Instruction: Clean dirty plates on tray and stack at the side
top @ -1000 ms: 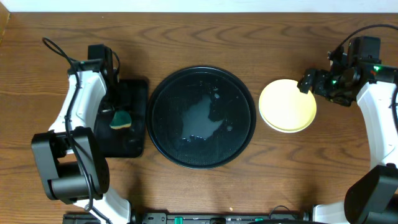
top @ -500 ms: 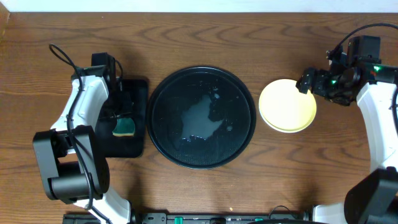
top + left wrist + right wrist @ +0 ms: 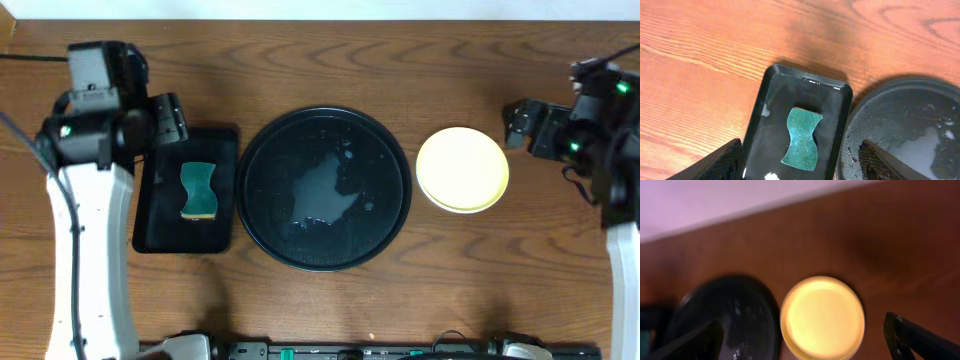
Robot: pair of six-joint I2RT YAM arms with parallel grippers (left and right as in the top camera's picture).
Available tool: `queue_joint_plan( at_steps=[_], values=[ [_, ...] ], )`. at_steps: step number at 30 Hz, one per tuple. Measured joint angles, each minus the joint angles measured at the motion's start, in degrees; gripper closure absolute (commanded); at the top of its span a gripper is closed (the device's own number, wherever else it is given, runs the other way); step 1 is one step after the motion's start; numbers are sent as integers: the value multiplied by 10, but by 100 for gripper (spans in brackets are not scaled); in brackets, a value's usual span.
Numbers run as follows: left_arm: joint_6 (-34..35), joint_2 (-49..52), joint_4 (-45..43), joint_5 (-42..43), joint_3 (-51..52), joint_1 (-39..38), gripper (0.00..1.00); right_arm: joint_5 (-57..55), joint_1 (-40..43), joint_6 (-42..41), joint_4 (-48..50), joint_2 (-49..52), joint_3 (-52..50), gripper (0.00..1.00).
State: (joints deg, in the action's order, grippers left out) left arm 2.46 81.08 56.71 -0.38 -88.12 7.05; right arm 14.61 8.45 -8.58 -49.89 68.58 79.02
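The plates [image 3: 462,169] sit stacked on the wood right of the round black tray [image 3: 262,225], a pale yellow one on top. The tray holds no plate, only a wet, foamy patch in its middle. In the right wrist view the plates [image 3: 822,317] lie below and between my right gripper's [image 3: 805,345] wide-open fingers, untouched, beside the tray [image 3: 715,310]. From overhead, my right gripper [image 3: 525,125] hangs up and to the right of the stack. My left gripper [image 3: 168,118] is open and empty, raised over the far-left area; the left wrist view shows its spread fingers [image 3: 715,165] and the tray's [image 3: 890,115] edge.
A green sponge [image 3: 200,192] lies flat on a small black rectangular tray [image 3: 160,225] left of the round one. The same sponge [image 3: 803,136] and small tray [image 3: 770,130], with a white foam speck, show under the left gripper. The table's far edge runs along the top.
My left gripper opened and let go of the sponge, which now lies flat on the rectangular tray; the left arm rose and drew back. The right arm pulled back to the right.
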Motion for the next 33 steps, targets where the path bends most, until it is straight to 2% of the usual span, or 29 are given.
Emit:
queue_joint_plan(
  at_steps=[4, 10, 20, 26, 30, 33],
  values=[
    [0, -13, 1, 0, 0, 0, 25, 0, 0, 0, 22, -70, 1, 1],
    [0, -13, 1, 0, 0, 0, 25, 0, 0, 0, 4, -138, 2, 1],
    [0, -12, 1, 0, 0, 0, 24, -16, 0, 13, -80, -161, 2, 1],
    [0, -12, 1, 0, 0, 0, 25, -31, 0, 24, -81, -160, 2, 1],
    [0, -12, 1, 0, 0, 0, 24, -34, 0, 42, -43, -175, -28, 1],
    [0, -13, 1, 0, 0, 0, 24, -37, -5, 59, 33, -220, -104, 1]
  ],
)
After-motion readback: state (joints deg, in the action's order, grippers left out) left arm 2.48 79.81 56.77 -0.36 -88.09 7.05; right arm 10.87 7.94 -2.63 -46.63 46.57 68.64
